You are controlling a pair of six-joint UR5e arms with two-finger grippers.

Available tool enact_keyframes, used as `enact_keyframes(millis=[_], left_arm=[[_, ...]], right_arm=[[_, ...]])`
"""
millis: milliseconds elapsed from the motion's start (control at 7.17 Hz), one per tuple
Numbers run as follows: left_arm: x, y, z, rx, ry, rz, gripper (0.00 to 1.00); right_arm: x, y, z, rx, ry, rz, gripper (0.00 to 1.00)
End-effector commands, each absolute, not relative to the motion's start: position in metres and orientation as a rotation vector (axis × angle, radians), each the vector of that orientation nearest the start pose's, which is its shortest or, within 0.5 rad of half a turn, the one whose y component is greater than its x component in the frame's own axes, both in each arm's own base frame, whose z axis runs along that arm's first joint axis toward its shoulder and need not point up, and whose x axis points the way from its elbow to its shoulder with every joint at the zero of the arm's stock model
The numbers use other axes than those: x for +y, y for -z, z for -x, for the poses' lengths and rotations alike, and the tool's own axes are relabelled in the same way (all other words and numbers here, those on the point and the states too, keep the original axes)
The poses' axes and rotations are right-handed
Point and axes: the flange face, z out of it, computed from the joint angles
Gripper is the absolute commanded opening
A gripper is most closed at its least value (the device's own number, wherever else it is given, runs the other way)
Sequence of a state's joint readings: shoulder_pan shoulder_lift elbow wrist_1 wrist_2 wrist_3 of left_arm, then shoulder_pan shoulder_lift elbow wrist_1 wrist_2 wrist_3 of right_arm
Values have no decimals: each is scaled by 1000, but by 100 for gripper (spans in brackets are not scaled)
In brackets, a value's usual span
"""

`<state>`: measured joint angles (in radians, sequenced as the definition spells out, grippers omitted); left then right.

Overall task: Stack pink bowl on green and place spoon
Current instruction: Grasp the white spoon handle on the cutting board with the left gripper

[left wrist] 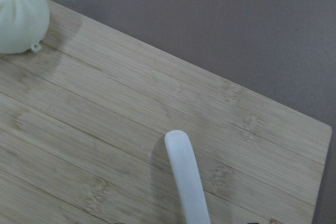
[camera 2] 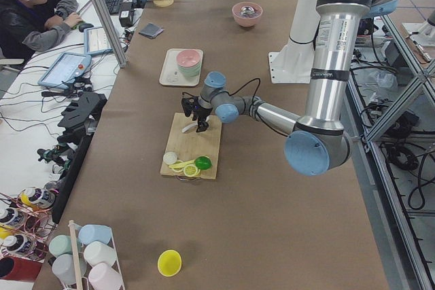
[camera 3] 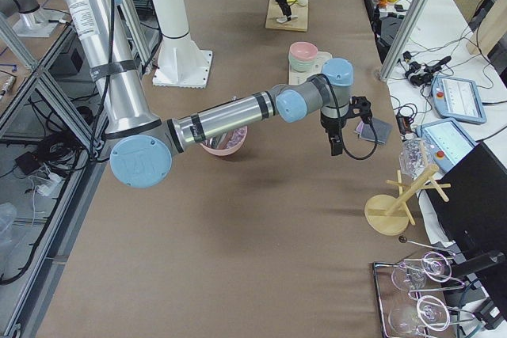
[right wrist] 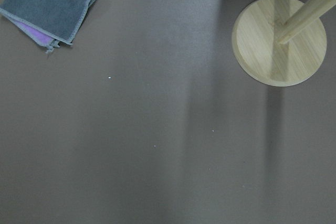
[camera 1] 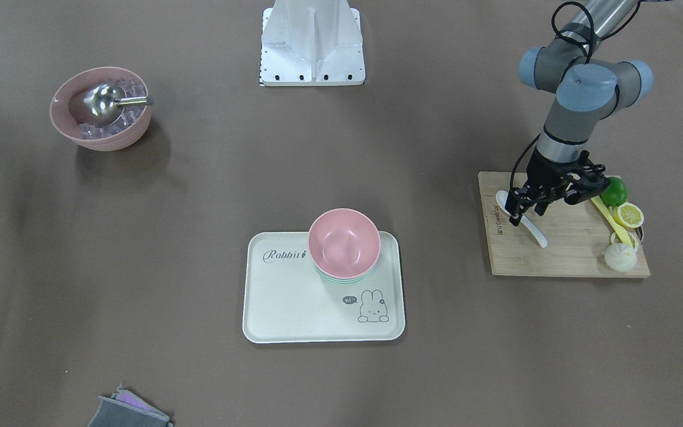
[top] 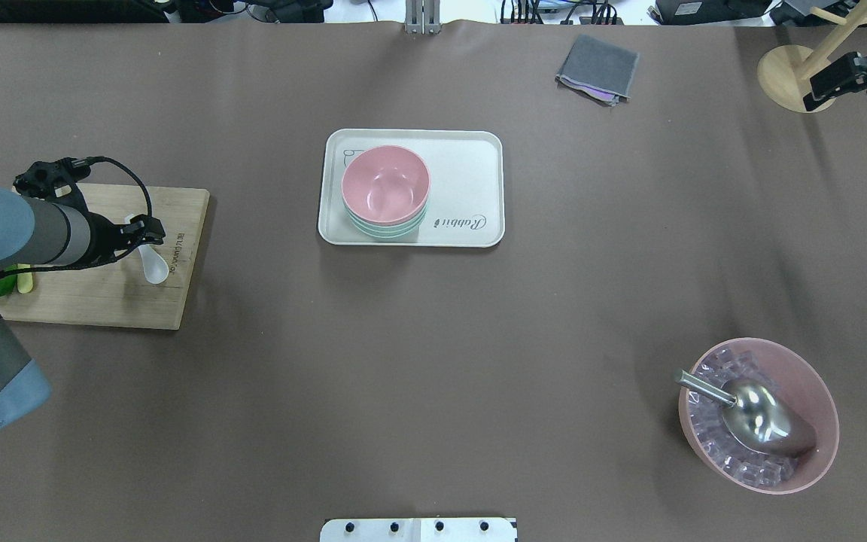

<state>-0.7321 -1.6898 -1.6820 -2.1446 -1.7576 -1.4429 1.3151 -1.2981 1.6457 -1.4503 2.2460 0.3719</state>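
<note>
The pink bowl [camera 1: 344,242] sits stacked inside the green bowl [camera 1: 341,280] on the white rabbit tray [camera 1: 282,302]. The stack also shows in the overhead view [top: 385,184]. The white spoon [camera 1: 536,232] lies on the wooden cutting board [camera 1: 561,255], and its handle shows in the left wrist view [left wrist: 185,174]. My left gripper [camera 1: 526,209] hangs low over the spoon, its fingers apart on either side of the handle. My right gripper [top: 816,87] hovers far off near the wooden stand; it is wide open and holds nothing.
A lime [camera 1: 615,191], a lemon slice [camera 1: 628,214] and a white bun [camera 1: 620,257] sit on the board's end. A pink bowl of ice with a metal scoop [top: 759,414], a grey cloth [top: 597,68] and the wooden stand's base [top: 786,74] are on the table.
</note>
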Motion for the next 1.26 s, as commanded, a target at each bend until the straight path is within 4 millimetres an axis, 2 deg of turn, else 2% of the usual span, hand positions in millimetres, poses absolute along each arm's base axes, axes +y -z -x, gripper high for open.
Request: enact_keyframes(millis=[0, 140, 419, 558, 698, 837, 1116], left_arm=[[-473, -485, -356, 819, 490, -179, 9], [-473, -483, -355, 819, 492, -179, 0], [-475, -470, -359, 839, 478, -187, 0], [-479, -457, -357, 860, 477, -199, 0], [-489, -433, -364, 856, 482, -199, 0], [-501, -388, -377, 855, 490, -195, 0], [-519, -306, -404, 911, 526, -188, 0]], right_arm=[[-603, -466, 81, -764, 46, -224, 100], [-602, -467, 81, -763, 45, -223, 100], [-600, -471, 81, -763, 43, -217, 100], [-599, -473, 79, -762, 41, -215, 100], [-595, -481, 76, -759, 32, -204, 100], [-580, -493, 72, -756, 27, -189, 100], [-548, -535, 60, -703, -3, -138, 100]])
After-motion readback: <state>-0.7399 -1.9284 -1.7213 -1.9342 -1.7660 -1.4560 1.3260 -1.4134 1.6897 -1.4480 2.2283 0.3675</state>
